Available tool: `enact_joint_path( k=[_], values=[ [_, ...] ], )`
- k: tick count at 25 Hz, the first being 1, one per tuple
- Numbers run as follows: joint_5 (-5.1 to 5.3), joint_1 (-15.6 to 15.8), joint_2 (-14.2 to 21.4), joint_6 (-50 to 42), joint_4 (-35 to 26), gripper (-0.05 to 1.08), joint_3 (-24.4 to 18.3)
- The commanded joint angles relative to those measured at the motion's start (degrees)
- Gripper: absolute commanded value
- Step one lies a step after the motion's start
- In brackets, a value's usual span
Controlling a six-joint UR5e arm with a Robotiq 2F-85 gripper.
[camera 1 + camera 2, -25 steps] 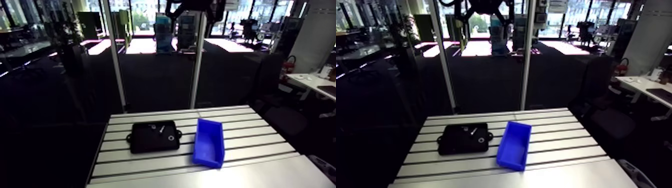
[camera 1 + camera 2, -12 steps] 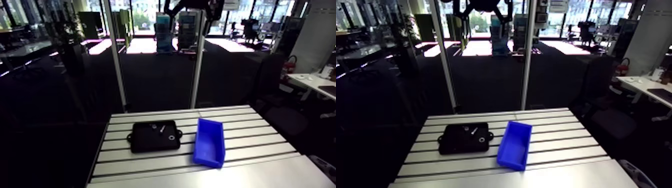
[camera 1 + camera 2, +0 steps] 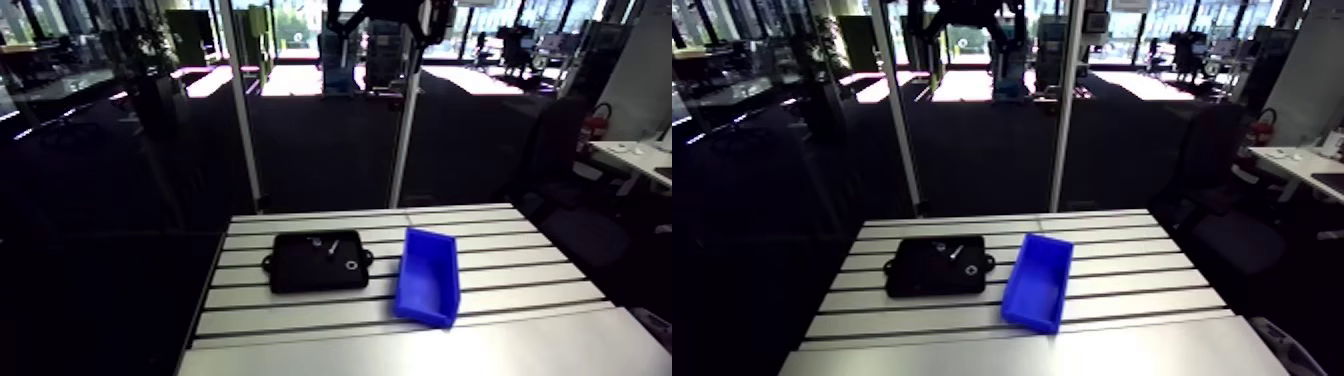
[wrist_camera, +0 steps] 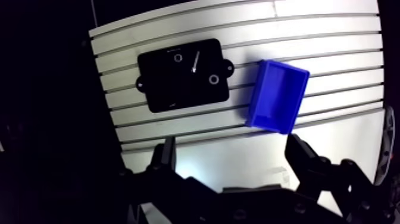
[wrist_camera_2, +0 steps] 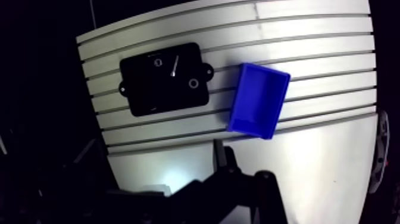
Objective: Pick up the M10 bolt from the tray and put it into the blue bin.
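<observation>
A black tray (image 4: 168, 95) lies on the slotted table, and the thin silver M10 bolt (image 4: 195, 61) rests near its far edge. Two small ring-shaped metal parts lie beside the bolt, one ring (image 4: 177, 58) on one side and the other ring (image 4: 213, 78) on the other. The empty blue bin (image 4: 277, 95) stands close beside the tray. In the wrist view my gripper (image 4: 232, 152) hangs high above the table's near part, open, with nothing between its fingers. In the arm view the tray (image 3: 300, 275) and the bin (image 3: 428, 277) sit mid-table.
The aluminium table (image 3: 520, 335) has a smooth plate along its near edge and slotted rails under the tray and bin. Two upright posts (image 3: 243, 110) rise behind the table's far edge.
The whole arm view has shifted a little, so the camera moved with the arm. Tray, bolt and bin lie where they were.
</observation>
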State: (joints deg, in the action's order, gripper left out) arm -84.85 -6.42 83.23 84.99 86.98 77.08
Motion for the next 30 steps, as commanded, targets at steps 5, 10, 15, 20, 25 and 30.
enact_joint_path(
  k=[5,10,15,20,25,30],
  values=[
    [-1.15,3.08,-4.7,-10.6,0.6,0.01,1.62],
    [-2.82,4.66,-7.6,-13.85,1.48,0.01,2.59],
    [-5.11,5.45,-9.36,-15.08,6.31,0.01,5.23],
    [-6.25,5.45,-10.33,-15.52,10.62,0.01,7.42],
    [-6.25,5.72,-12.09,-15.52,13.43,0.01,8.22],
    [-6.25,6.6,-13.58,-15.52,14.4,0.01,8.3]
  ],
)
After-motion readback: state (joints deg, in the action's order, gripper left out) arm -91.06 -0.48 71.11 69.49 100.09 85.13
